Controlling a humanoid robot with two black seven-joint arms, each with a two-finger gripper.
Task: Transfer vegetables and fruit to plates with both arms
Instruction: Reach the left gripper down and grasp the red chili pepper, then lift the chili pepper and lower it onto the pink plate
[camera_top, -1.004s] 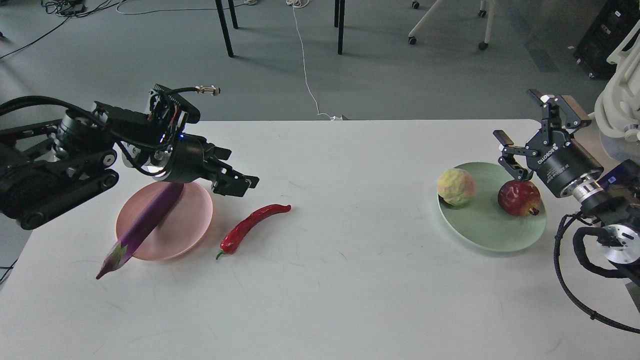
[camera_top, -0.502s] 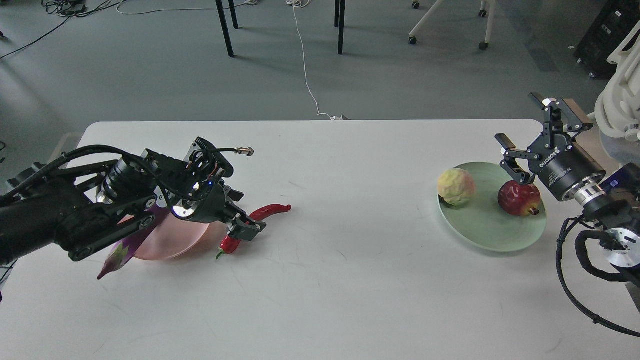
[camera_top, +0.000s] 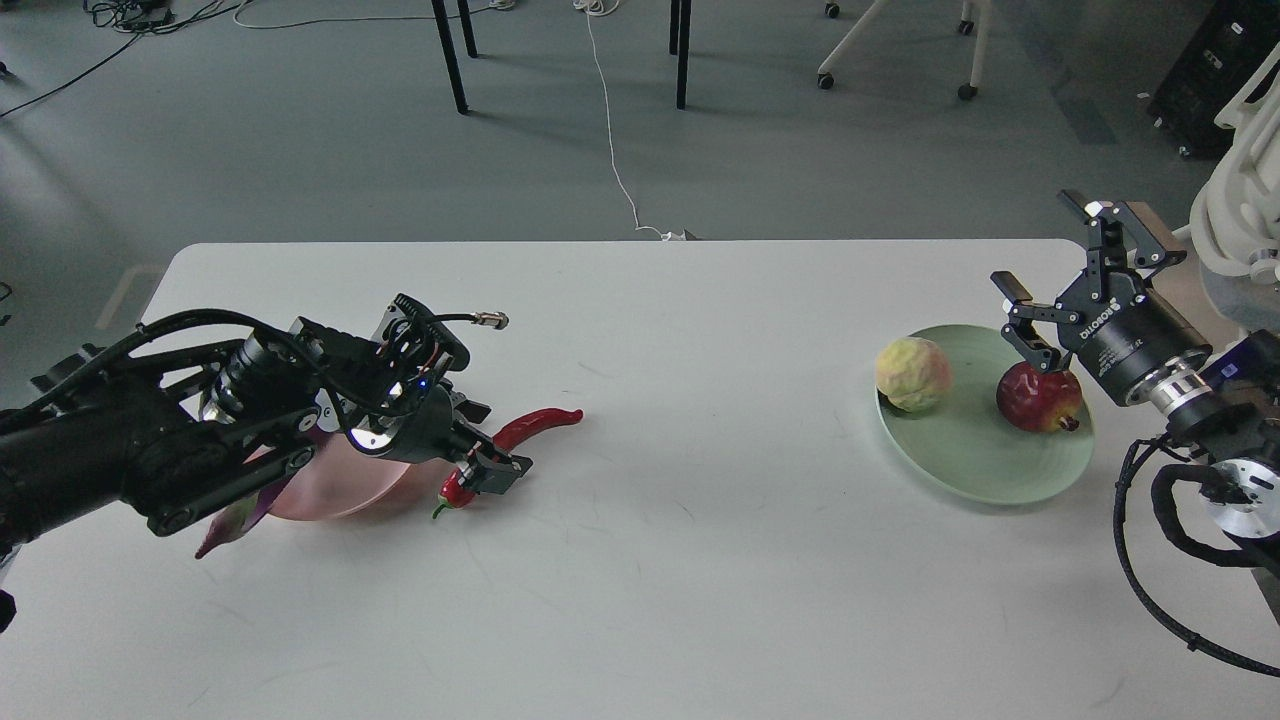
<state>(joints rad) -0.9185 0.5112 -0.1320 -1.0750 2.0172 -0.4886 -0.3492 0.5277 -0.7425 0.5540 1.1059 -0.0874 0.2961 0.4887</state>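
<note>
Our left hand is down low over the red chili pepper. Its 2 fingers sit on either side of the pepper's fat end, near the green stem. We cannot tell if they are squeezing it yet, because the hand is dark and small from here. The pepper lies flat on the white tabletop, just beside the pink plate, not on it.

We think the pepper is light and a bit bendy, with smooth, shiny skin that could slip. The fat part near the stem looks like the best spot to hold, since the thin tip would slide out. A soft squeeze should do; too hard could squash it.

The purple eggplant lies across the pink plate, mostly hidden under our left arm, with its tip poking past the rim. It looks long, heavier and slippery too.

Our right hand is spread wide and holds nothing. It hangs just above the pomegranate. The pomegranate and the bumpy yellow-green fruit both sit on the green plate, a little apart. They look round and firm, so they could roll.

We count 2 plates, 2 fruits and 2 vegetables. We think 3 of the 4 foods are on plates, and only the pepper is left.
</note>
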